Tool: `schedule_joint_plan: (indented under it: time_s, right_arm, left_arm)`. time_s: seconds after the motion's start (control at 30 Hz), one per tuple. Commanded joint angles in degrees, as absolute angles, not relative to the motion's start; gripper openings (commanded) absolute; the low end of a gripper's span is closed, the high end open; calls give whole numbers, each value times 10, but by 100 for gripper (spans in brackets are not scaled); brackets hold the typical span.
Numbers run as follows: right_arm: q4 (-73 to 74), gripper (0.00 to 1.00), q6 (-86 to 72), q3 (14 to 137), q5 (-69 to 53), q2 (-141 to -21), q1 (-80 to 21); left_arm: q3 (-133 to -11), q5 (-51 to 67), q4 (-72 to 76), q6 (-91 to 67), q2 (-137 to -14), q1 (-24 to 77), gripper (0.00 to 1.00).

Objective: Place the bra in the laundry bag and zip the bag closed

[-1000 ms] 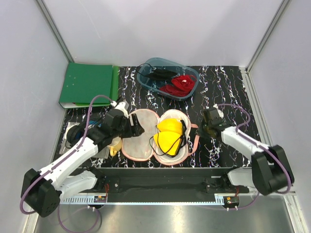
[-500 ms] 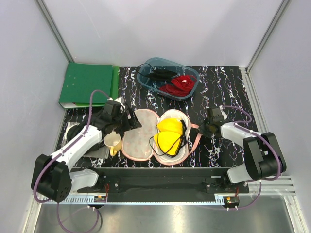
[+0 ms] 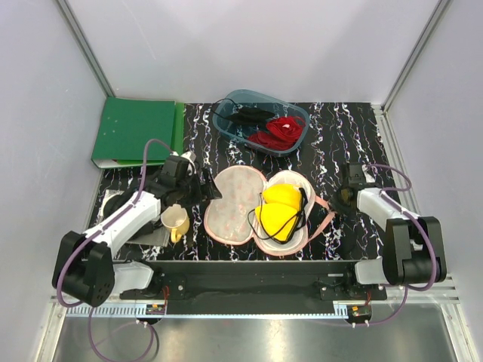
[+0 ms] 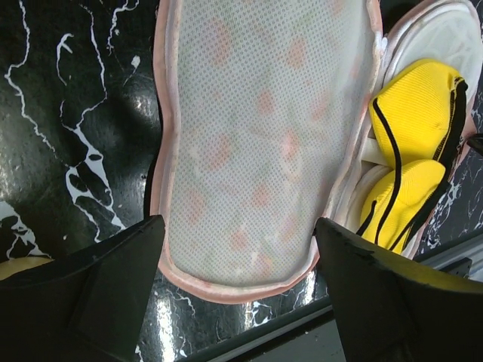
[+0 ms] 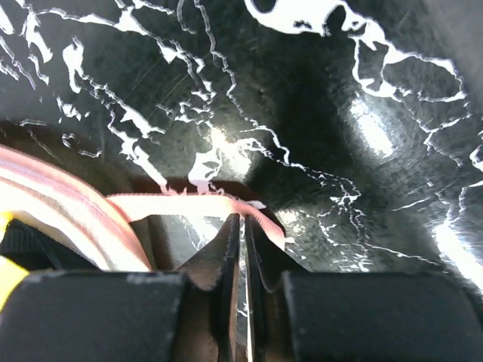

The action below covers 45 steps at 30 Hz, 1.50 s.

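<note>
Right wrist view: right gripper [image 5: 241, 230] is pinching, jaws almost together, the pink strap [image 5: 170, 205] of the laundry bag [image 3: 232, 210], which is lying open beyond its fingertips. The bra [image 3: 278, 211] is sitting in the bag half nearer this gripper. The left gripper [image 4: 235, 245] is hovering with jaws spread wide over the bare mesh-lined half, with a yellow cup [image 3: 175, 222] standing beside its arm.
</note>
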State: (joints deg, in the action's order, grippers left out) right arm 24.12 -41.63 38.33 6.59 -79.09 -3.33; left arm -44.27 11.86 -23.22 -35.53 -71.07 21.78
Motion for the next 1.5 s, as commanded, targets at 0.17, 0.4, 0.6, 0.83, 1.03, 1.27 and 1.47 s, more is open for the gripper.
schedule_joint_plan:
  time_s: [0.17,0.4,0.6,0.83,1.03,1.27,1.47]
  right_arm:
    - [261,34,-302,404,-137,-705,-39]
    - [266,36,-342,361,-199,-616,-76]
    - [216,36,-367,333,-207,-634,-121]
    - [185,49,-357,330,-215,-674,-127]
    - [171,49,-347,335,-200,-705,-135]
    - [135,50,-364,347,-209,-745,-166]
    - [112,49,-380,362,-225,-774,-189]
  left_arm:
    - [-428,118,-194,-329,-788,215,82]
    - [-422,95,-174,-353,-836,223,78]
    - [-419,105,-153,-366,-860,239,72]
    - [-421,101,-141,-362,-882,248,57]
    - [-428,105,-141,-357,-887,248,27]
    - [-443,105,-156,-349,-838,248,0]
    - [-457,115,-186,-332,-744,258,0]
